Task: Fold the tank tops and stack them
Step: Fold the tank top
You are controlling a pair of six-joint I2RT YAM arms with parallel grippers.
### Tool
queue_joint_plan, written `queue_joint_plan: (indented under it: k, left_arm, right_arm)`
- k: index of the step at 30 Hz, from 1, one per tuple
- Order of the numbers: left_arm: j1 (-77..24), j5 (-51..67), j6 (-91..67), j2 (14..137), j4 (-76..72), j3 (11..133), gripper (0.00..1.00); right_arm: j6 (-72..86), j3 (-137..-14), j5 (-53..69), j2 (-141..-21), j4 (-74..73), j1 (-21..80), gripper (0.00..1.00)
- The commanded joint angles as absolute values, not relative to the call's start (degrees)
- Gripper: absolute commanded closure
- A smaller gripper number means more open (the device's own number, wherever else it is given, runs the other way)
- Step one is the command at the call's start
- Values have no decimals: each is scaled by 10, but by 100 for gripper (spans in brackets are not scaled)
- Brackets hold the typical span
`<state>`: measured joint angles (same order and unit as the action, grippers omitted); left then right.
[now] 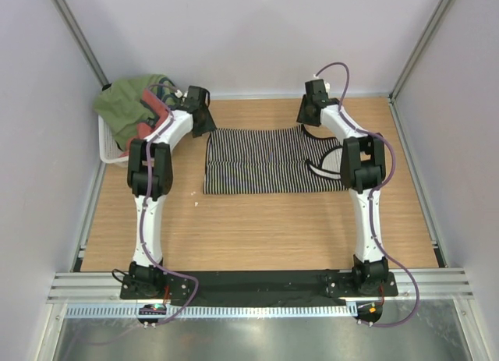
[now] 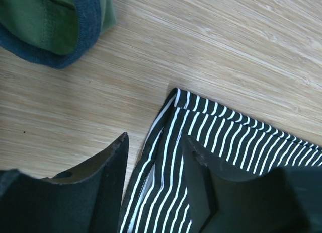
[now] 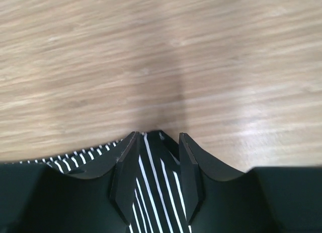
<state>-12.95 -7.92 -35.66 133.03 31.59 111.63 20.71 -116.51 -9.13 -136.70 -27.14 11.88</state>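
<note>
The striped top (image 1: 265,162) lies flat across the middle of the bench (image 1: 257,228), hem to the left and straps to the right, and it looks doubled over once along its length. Both arms reach to its far edge. The left pincer (image 2: 155,142) straddles the far hem corner, jaws apart, with the cloth lying slack on the wood between them. The right pincer (image 3: 158,136) stands over the strap end, also released, a strip of stripes showing in the gap. So the step in hand is the folding of this first top, with neither corner gripped. The next move probably calls for both to clench on their corners together and carry them evenly, so the layers stay square. The red top (image 1: 148,115) waits in the basket (image 1: 105,146), under a green garment (image 1: 129,100).
</note>
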Motion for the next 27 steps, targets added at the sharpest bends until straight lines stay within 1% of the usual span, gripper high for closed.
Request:
queue_joint_plan:
  k: [1, 5, 7, 9, 10, 12, 13, 14, 17, 21, 25, 27]
  left_arm:
    - [-122, -77, -352, 1333, 291, 1136, 51]
    - [-120, -65, -353, 1344, 280, 1140, 45]
    - [-120, -56, -354, 1353, 279, 1143, 45]
    - [-120, -51, -356, 1359, 279, 1146, 45]
    - [-120, -47, -356, 1362, 279, 1147, 45]
    - [-119, -47, -356, 1365, 279, 1149, 45]
    - [-118, -47, -357, 1368, 279, 1150, 45]
    - [-118, -44, -357, 1370, 279, 1151, 45]
    - [-116, -36, -360, 1376, 279, 1156, 47]
    - [-113, -33, -369, 1375, 274, 1156, 44]
    - [-113, -6, -373, 1384, 263, 1171, 42]
    - [-113, -10, -374, 1395, 276, 1182, 46]
  right_arm:
    - [191, -1207, -64, -1383, -278, 119, 58]
    - [193, -1208, -64, -1396, -279, 118, 61]
    - [194, -1207, -62, -1398, -282, 117, 62]
    - [193, -1206, -60, -1398, -281, 116, 68]
    - [194, -1204, -60, -1398, -281, 117, 77]
    - [195, -1205, -61, -1397, -280, 117, 83]
    - [194, -1206, -61, -1396, -279, 117, 88]
    - [193, -1207, -62, -1395, -280, 116, 90]
    - [193, -1208, -57, -1395, -281, 116, 92]
    - [194, -1208, -47, -1397, -282, 116, 93]
    - [193, -1208, -47, -1397, -281, 116, 93]
    - [194, -1208, -47, -1397, -282, 116, 93]
